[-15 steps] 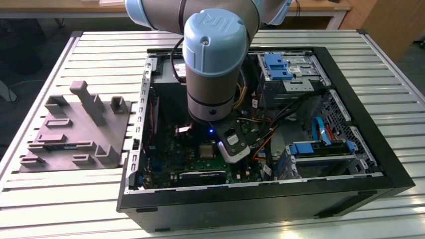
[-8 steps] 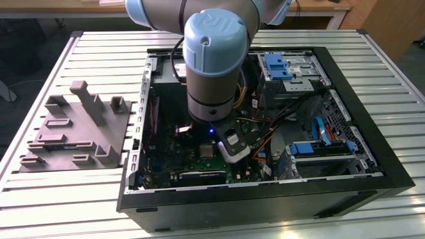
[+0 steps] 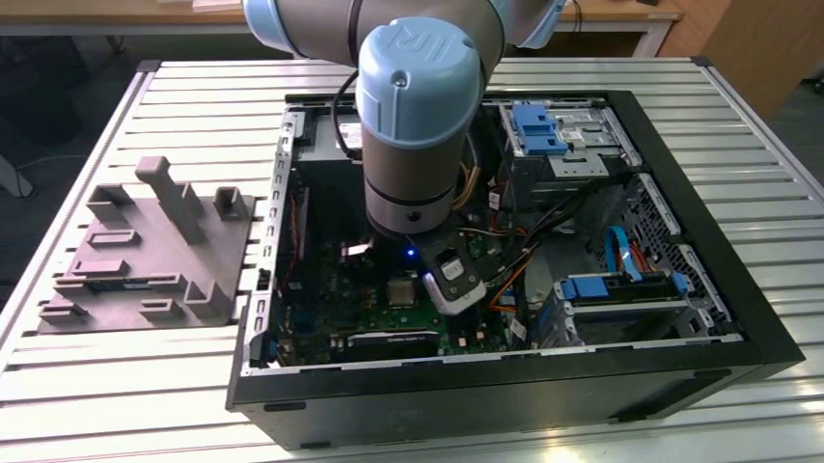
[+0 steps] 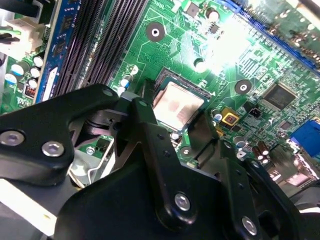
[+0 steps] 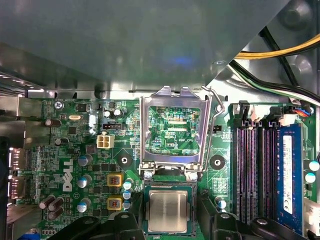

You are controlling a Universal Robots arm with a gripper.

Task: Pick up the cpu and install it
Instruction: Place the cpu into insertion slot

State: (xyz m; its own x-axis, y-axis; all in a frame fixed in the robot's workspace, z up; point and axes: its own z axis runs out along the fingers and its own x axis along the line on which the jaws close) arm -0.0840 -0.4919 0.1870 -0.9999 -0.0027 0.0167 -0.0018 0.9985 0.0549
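Observation:
The cpu (image 5: 168, 211), a small silvery square, lies flat in the motherboard socket (image 5: 145, 210). In the second wrist view the cpu (image 4: 177, 104) shows the same way, and from the exterior view it (image 3: 401, 290) is a pale square just under the arm's wrist. My gripper (image 5: 168, 224) hangs low over it, open, with one black finger (image 5: 122, 222) on each side of the socket and a gap to the chip's edges. The socket's metal load plate (image 5: 174, 125) stands swung up beyond the cpu.
The open computer case (image 3: 721, 289) encloses the green motherboard (image 5: 75, 165). Memory slots (image 5: 255, 170) run beside the socket, and cable bundles (image 5: 280, 55) cross nearby. Drive bays with blue clips (image 3: 541, 130) sit at the exterior view's right. A grey moulded tray (image 3: 142, 256) rests outside on the slatted table.

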